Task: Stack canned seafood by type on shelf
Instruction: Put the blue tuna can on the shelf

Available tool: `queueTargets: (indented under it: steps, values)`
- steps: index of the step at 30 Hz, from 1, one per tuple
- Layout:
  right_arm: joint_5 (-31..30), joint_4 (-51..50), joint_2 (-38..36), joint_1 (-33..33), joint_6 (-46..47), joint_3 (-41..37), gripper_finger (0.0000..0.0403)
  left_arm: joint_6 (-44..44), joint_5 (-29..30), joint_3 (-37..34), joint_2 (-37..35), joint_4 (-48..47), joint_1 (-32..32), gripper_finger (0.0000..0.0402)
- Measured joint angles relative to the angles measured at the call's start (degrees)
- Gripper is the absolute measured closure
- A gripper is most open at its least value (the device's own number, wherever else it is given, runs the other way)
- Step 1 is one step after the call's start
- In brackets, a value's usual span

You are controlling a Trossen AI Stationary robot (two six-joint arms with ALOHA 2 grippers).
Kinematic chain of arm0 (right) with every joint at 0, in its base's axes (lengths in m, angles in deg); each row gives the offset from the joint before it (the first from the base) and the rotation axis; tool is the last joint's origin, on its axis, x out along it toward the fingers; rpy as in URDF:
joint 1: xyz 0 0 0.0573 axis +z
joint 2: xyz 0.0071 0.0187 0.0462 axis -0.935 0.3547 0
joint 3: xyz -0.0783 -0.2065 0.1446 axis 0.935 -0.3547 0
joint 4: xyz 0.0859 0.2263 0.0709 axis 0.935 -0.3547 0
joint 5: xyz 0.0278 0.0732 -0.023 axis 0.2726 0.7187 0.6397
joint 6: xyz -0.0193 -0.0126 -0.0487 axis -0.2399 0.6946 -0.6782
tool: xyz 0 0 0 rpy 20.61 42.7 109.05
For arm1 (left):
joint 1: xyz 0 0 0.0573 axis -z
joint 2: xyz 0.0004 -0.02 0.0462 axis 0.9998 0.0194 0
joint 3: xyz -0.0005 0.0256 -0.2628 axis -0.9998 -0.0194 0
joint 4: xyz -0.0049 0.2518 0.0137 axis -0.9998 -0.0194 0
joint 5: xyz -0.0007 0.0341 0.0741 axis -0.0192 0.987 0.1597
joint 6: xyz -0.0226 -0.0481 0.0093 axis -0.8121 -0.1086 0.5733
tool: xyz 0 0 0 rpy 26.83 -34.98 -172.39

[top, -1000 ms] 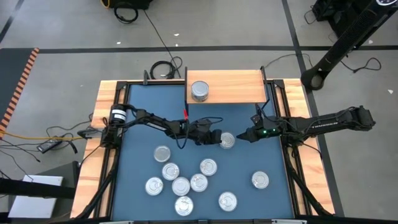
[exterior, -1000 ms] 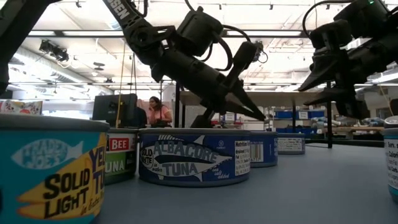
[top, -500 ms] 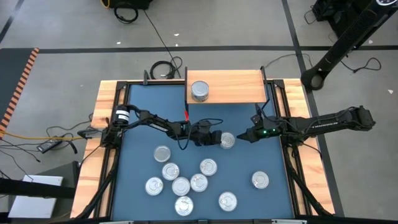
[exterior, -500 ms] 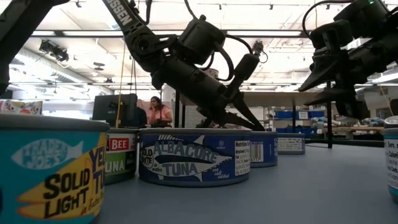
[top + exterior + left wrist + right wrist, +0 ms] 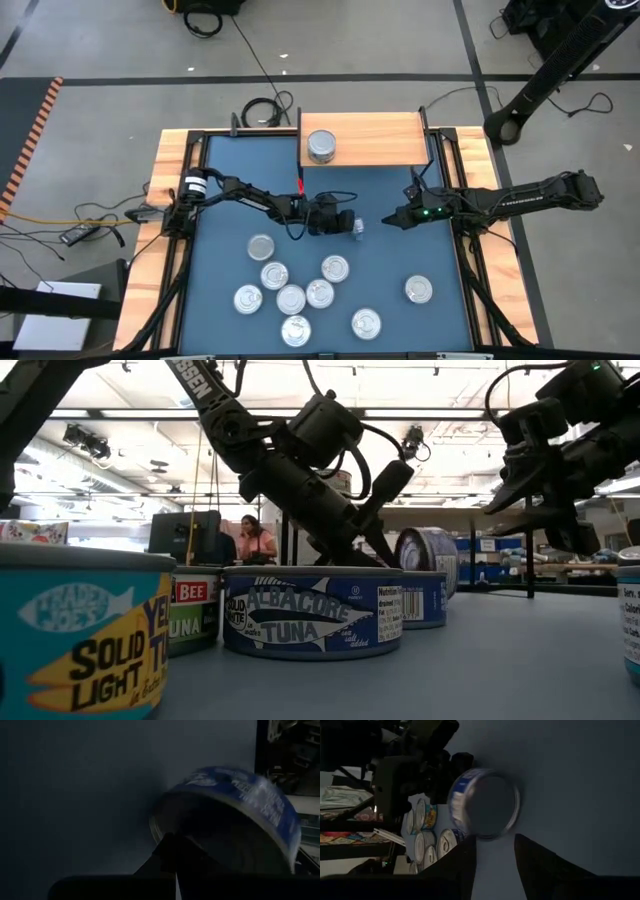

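tipped can (image 5: 357,227) touching left gripper (image 5: 349,225), facing right gripper (image 5: 388,220).

Flat round tins with shiny silver lids, some sides labelled teal-blue. 1 blue-labelled tin (image 5: 357,227) tipped up on its edge near mid-table, lid facing sideways, seen standing on its rim in the low view (image 5: 427,560). 9 more lying flat toward the near side: 7 clustered (image 5: 291,298) close together, 2 (image 5: 418,290) apart to the right. 1 further can (image 5: 321,146) upright on the shelf (image 5: 385,140), a light-wood board at the table's far edge, toward its left end.
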Motion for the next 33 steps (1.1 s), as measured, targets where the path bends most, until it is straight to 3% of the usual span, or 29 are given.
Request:
queueTargets:
  steps: [7, 13, 18, 21, 27, 30, 33]
  values:
    - [-1.98, 1.19, 0.0, 0.0, -4.54, 0.0, 0.0259, 0.37, 0.2, -0.1, 0.02, 0.62, -0.04, 0.0401]
    - [-2.81, 10.04, 1.73, 0.79, -12.57, -0.01, 0.0256, 0.36, 0.2, -0.1, 0.06, 0.98, -0.04, 0.0401]
    - [-4.41, 12.15, 4.4, 4.19, -26.38, 0.06, 0.0247, 0.38, -0.28, -0.12, 0.09, 1.49, -0.04, 0.0401]
    - [-1.78, 8.07, 5.77, 5.41, -39.29, 3.12, 0.024, 0.34, -1.46, -0.14, 0.11, 1.81, -0.07, 0.0401]
    - [-3.82, -16.24, 12.07, 5.34, -57.32, 16.31, 0.0194, 0.38, -1.77, -0.14, 0.13, 1.95, -0.07, 0.0401]
    - [-7.3, -22.82, 16.2, 3.7, -50.89, 21.97, 0.0166, 0.38, -1.75, -0.14, 0.15, 2.14, -0.07, 0.0401]
    - [-4.41, -21.35, 19.42, 2.08, -38.03, 25.14, 0.015, 0.22, -0.87, -0.18, 0.17, 3.09, -0.04, 0.0401]
